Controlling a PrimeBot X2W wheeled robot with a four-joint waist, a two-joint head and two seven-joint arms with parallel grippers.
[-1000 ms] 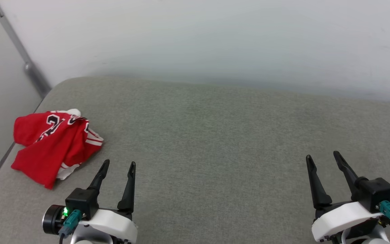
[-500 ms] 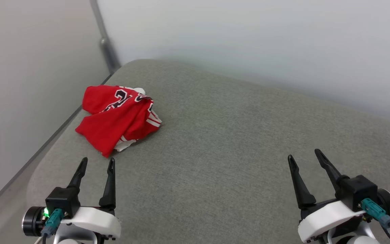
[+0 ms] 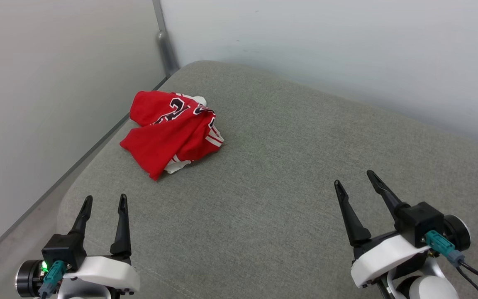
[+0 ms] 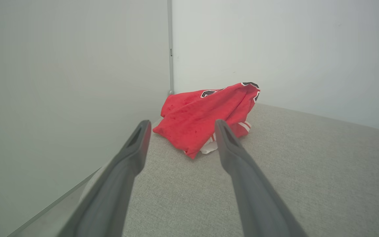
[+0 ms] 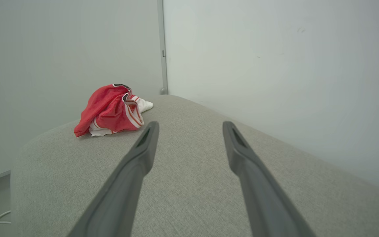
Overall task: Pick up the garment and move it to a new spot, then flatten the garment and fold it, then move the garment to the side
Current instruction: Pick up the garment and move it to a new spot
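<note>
Garment (image 3: 172,133): crumpled on grey cushion (image 3: 288,174), near corner.
L gripper (image 3: 103,202): fingers apart, empty.
R gripper (image 3: 355,179): fingers apart, empty.

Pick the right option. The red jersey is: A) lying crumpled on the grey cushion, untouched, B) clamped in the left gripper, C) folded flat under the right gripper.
A: the garment lies bunched on the cushion, clear of the open left gripper and right gripper.
</note>
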